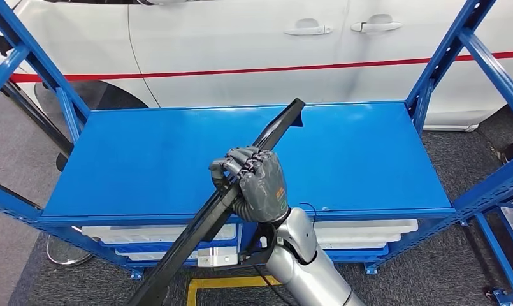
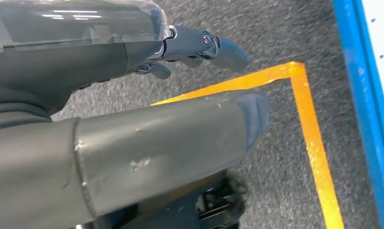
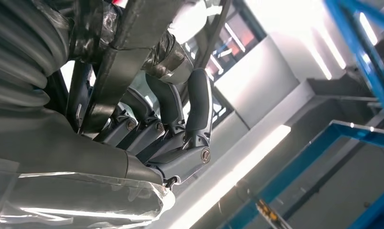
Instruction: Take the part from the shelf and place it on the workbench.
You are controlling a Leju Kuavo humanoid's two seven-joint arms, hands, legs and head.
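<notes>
Your right hand (image 1: 259, 185) clenches the long black part (image 1: 218, 207) mid-length above the blue shelf (image 1: 145, 159) | part's long axis slants, far end beyond your fingers, near end below your wrist | left hand (image 2: 132, 143) holds nothing, fingers loosely apart over grey floor (image 2: 275, 191).

The head view is looking forward and down from high on the body, taking in the blue shelf (image 1: 177, 159) from its front edge to its back edge, with a white car (image 1: 241, 51) just behind it. The left wrist view is sitting close behind the left hand (image 2: 132, 143) and facing down at the grey floor (image 2: 285, 181) and its yellow tape (image 2: 314, 143). The right wrist view is sitting close behind the right hand (image 3: 171, 143), facing upward past the fingers (image 3: 199, 105) toward ceiling lights. Head and right wrist views are sharing that hand (image 1: 257, 185) and the part (image 1: 202, 229); head and left wrist views are sharing the tape.
</notes>
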